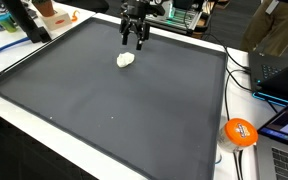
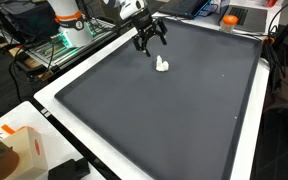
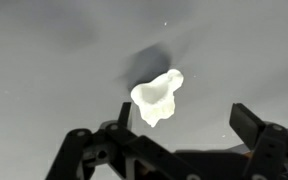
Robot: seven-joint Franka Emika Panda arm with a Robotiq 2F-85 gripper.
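Hovering over the far part of the dark mat, the gripper hangs with its two black fingers pointing down and spread wide, nothing between them. Just near of the fingertips in an exterior view lies the white lump, a small, crumpled, pale thing resting on the mat and clear of the fingers. From across the scene, an exterior view shows the gripper above the lump and a little to its left, again with a gap between the tips and the lump. The wrist view looks down at a slant. There the white lump sits near the middle of the picture, irregular and knobbly (what it is made of cannot be told), with a soft dark shadow on the mat just beyond it. The gripper shows one finger just left of the lump and the other well off to the right, so the lump lies nearer the left finger than the right, touching neither. The mat covers almost all of the white table, whose pale border shows along the near and left sides. Off the mat's near right corner, an orange-lidded jar rests on the table's edge among dark cables, well apart from the gripper. A laptop stands farther back on the right.
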